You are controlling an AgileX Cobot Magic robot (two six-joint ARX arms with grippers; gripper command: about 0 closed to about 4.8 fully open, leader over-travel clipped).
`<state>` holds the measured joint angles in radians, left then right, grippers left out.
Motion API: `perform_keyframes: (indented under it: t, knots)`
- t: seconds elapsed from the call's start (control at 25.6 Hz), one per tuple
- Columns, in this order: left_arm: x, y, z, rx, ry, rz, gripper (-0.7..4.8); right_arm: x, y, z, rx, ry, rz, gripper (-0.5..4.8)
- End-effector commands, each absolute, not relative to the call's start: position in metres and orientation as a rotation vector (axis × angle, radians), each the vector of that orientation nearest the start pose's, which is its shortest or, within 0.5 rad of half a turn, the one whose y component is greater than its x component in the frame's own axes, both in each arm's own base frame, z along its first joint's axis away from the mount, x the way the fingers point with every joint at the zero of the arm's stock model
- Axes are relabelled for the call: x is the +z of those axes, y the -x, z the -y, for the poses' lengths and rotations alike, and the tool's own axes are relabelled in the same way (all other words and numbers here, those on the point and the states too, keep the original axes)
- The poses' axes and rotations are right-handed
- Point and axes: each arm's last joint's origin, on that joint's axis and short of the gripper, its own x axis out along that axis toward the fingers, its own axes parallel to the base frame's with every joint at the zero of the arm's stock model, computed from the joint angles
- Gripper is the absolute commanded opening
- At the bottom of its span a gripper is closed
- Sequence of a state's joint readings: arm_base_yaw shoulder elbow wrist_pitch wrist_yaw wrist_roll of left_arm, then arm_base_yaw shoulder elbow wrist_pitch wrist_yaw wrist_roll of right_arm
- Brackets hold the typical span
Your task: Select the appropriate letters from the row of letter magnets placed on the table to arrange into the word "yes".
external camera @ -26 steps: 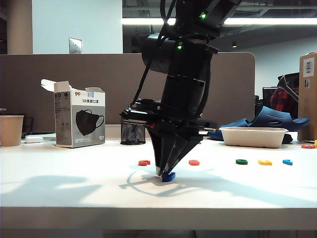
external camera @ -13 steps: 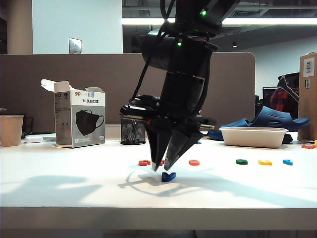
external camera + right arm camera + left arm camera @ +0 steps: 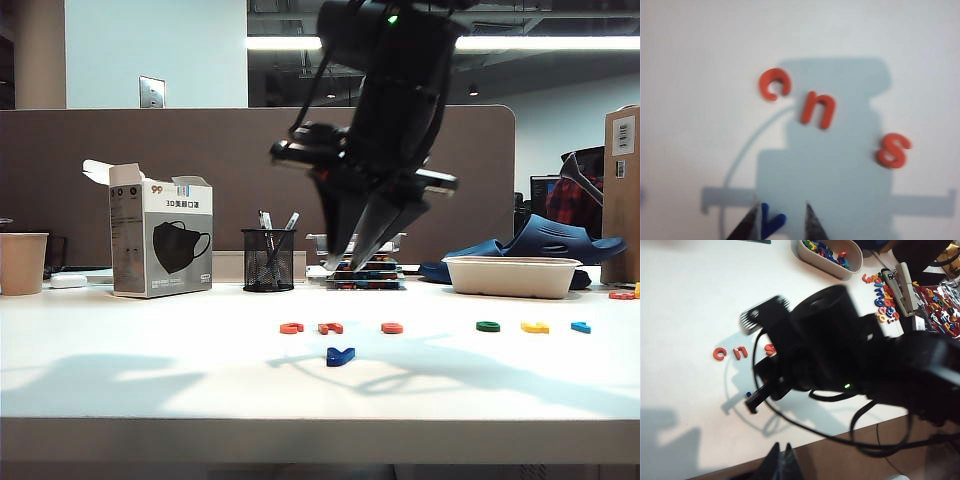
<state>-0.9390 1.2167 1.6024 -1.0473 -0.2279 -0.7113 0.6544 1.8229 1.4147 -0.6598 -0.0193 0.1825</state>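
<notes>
The dark blue Y (image 3: 340, 355) lies flat on the white table (image 3: 150, 390), in front of the row of letter magnets. My right gripper (image 3: 345, 262) hangs open well above it, holding nothing. In the right wrist view the Y (image 3: 771, 220) shows between the parted tips of the right gripper (image 3: 782, 216). The orange-red S (image 3: 392, 327) (image 3: 893, 149) and the green E (image 3: 488, 326) lie in the row. My left gripper (image 3: 781, 452) is shut and empty, over the table's front edge. It does not show in the exterior view.
Orange c (image 3: 291, 327) and n (image 3: 330, 327) lie left of the S; a yellow letter (image 3: 535, 327) and a light blue letter (image 3: 580, 327) lie right of the E. At the back stand a mask box (image 3: 160, 243), pen cup (image 3: 268, 260), paper cup (image 3: 22, 262) and white tray (image 3: 510, 275).
My right gripper opened off the dark blue Y and rose away from the table. The Y stayed lying where it was set down.
</notes>
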Motion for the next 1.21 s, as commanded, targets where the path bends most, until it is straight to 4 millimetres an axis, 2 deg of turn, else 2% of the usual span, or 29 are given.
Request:
perform_keyframes:
  t: [0.04, 0.08, 0.23, 0.27, 0.35, 0.59, 0.7, 0.86, 0.9, 1.06, 1.21]
  knots:
    - [0.442, -0.128, 0.164, -0.450, 0.298, -0.751, -0.05, 0.245, -0.306, -0.219, 0.441, 0.126, -1.063, 1.28]
    - [0.442, -0.128, 0.164, -0.450, 0.298, -0.751, -0.05, 0.244, -0.309, -0.211, 0.401, 0.090, -1.087, 1.50]
    - [0.442, -0.128, 0.164, -0.449, 0.298, -0.751, -0.05, 0.241, -0.312, -0.196, 0.333, 0.065, -1.152, 1.51]
    - [0.442, -0.128, 0.164, -0.449, 0.298, -0.751, -0.05, 0.241, -0.314, -0.190, 0.312, 0.061, -1.172, 1.86]
    - [0.442, -0.128, 0.164, -0.449, 0.298, -0.751, -0.05, 0.239, -0.317, -0.180, 0.279, 0.050, -1.199, 2.23]
    - [0.442, -0.128, 0.164, -0.449, 0.298, -0.751, -0.05, 0.238, -0.322, -0.161, 0.197, 0.052, -1.227, 2.25]
    - [0.442, -0.128, 0.164, -0.449, 0.298, -0.751, -0.05, 0.238, -0.325, -0.155, 0.170, 0.050, -1.223, 2.27]
    - [0.442, -0.128, 0.164, -0.450, 0.298, -0.751, -0.05, 0.243, -0.332, -0.146, 0.140, 0.035, -1.240, 2.58]
    - [0.442, -0.128, 0.164, -0.449, 0.298, -0.751, -0.05, 0.248, -0.337, -0.143, 0.127, 0.029, -1.245, 2.72]
    - [0.442, -0.128, 0.164, -0.449, 0.297, -0.751, -0.05, 0.258, -0.354, -0.144, 0.113, 0.030, -1.262, 2.74]
    - [0.442, -0.128, 0.164, -0.449, 0.298, -0.751, -0.05, 0.256, -0.370, -0.147, 0.110, 0.028, -1.272, 2.75]
